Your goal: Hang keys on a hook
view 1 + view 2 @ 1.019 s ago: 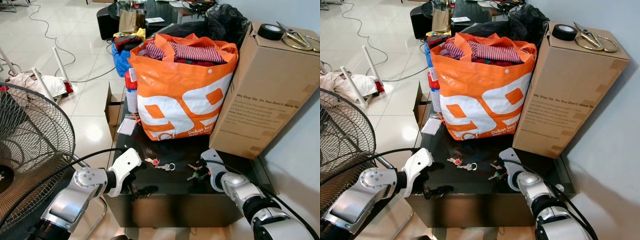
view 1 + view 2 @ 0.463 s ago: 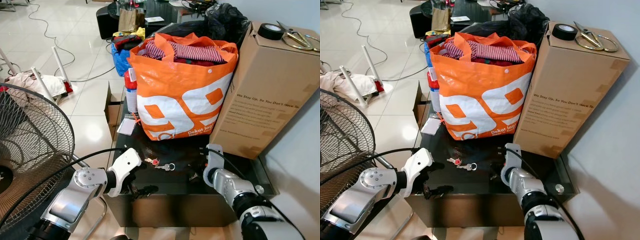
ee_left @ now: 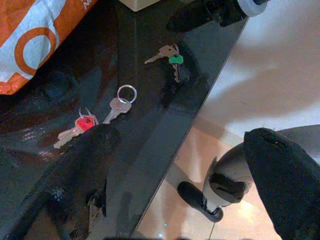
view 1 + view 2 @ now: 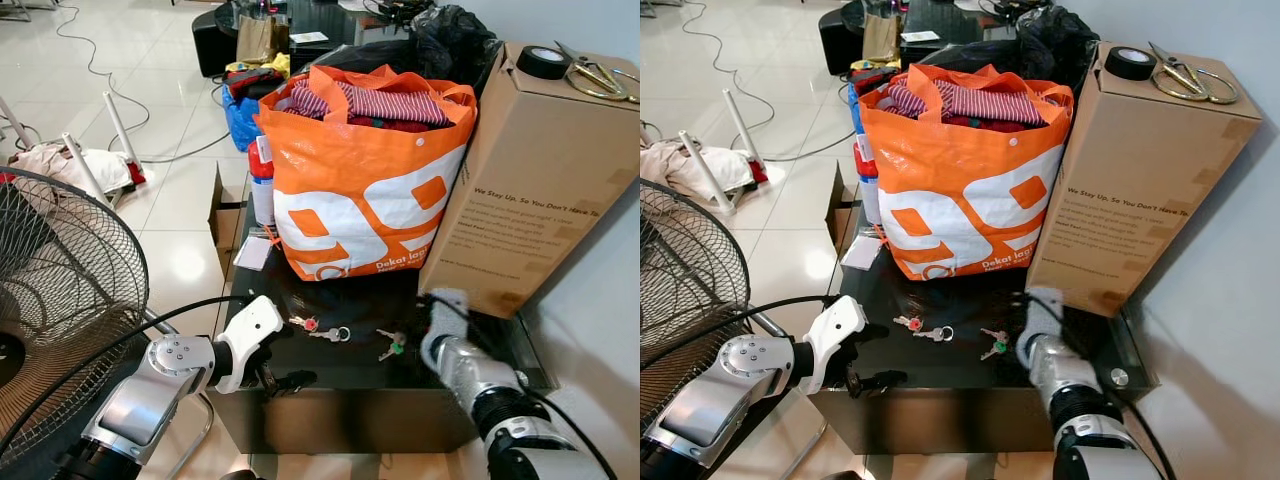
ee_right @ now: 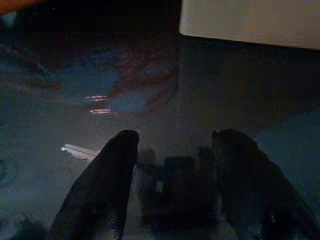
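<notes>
- Now the right gripper [image 5: 170, 185] hangs low over the dark glass table [image 4: 330, 375], its two black fingers [image 5: 102, 185] spread apart with nothing between them; the cardboard box [image 4: 540, 170] stands just beyond it.
- Just to its left lies the bunch of keys with the green tag [image 4: 390, 345], flat on the glass and apart from the fingers.
- Further left lies a second set, the keys with the red tag [image 4: 320, 328], with a loose ring at one end.
- The left gripper [image 3: 185, 175] sits at the table's near edge, fingers wide apart and empty, with the red-tagged set just ahead of one fingertip.
- A second ago the right gripper was down over the green-tagged bunch; since then its arm has swung right toward the box, and the keys lie uncovered on the glass. The left arm has stayed where it was.
- Behind both sets stands an orange shopping bag [image 4: 365, 200] stuffed with clothes.
- On top of the box rest a roll of black tape [image 4: 543, 62] and scissors [image 4: 595, 75].
- Far to the left stands a floor fan [image 4: 60, 300], with white tiled floor [image 4: 170, 120] and trailing cables beyond.
</notes>
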`<state>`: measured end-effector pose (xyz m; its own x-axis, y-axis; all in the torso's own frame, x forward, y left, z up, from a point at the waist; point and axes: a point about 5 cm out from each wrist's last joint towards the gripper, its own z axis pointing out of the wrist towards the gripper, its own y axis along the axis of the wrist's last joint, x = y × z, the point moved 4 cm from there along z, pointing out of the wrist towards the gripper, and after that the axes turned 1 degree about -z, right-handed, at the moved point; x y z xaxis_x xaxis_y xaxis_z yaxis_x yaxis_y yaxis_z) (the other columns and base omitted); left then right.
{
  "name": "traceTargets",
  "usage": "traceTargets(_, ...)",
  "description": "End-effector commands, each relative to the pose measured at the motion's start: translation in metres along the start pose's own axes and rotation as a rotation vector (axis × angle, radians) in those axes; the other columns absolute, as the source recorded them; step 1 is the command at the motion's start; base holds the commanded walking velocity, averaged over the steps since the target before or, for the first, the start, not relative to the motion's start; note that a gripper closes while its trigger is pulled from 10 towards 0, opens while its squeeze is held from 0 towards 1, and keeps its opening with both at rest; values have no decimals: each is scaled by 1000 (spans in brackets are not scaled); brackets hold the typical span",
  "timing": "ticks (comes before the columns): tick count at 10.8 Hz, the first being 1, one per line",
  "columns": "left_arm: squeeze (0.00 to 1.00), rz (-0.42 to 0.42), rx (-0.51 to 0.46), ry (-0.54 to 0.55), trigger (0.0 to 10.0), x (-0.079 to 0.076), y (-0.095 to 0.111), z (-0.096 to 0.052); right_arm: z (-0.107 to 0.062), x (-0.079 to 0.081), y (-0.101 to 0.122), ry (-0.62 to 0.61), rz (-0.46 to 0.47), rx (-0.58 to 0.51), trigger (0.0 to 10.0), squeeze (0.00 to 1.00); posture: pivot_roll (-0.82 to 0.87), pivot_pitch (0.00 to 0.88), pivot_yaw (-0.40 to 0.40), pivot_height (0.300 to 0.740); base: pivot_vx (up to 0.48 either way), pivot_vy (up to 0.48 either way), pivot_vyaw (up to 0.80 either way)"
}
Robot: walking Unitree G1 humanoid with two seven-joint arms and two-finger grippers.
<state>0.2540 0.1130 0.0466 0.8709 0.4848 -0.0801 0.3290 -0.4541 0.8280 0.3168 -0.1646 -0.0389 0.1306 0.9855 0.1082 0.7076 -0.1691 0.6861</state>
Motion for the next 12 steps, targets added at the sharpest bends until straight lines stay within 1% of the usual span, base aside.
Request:
traceTargets(1,0,15,1,-13,10000,-1,3,1,0,0,0,5,34,12,10000,0,-108,0,-47,740,0,0,0)
traceTargets(3,0,15,3,-16,10000,0,3,0,1,5,-12,22,136,75,10000,0,-108,0,-44,740,0,0,0)
traceTargets(5,0,15,5,-20,10000,-1,3,0,1,7,-16,37,180,86,10000,0,-109,0,-41,740,0,0,0)
traceTargets(8,0,15,11,-28,10000,-2,2,-1,2,7,-18,28,205,78,10000,0,-107,0,-36,740,0,0,0)
traceTargets(9,0,16,15,-30,10000,-2,1,-2,2,10,-6,50,224,33,10000,0,-107,0,-34,740,0,0,0)
traceTargets(11,0,17,17,-30,10000,-1,1,-2,0,11,5,74,185,21,10000,0,-109,0,-33,740,0,0,0)
traceTargets(12,0,17,17,-31,10000,-1,2,-1,-1,10,4,76,166,32,10000,0,-111,0,-32,740,0,0,0)
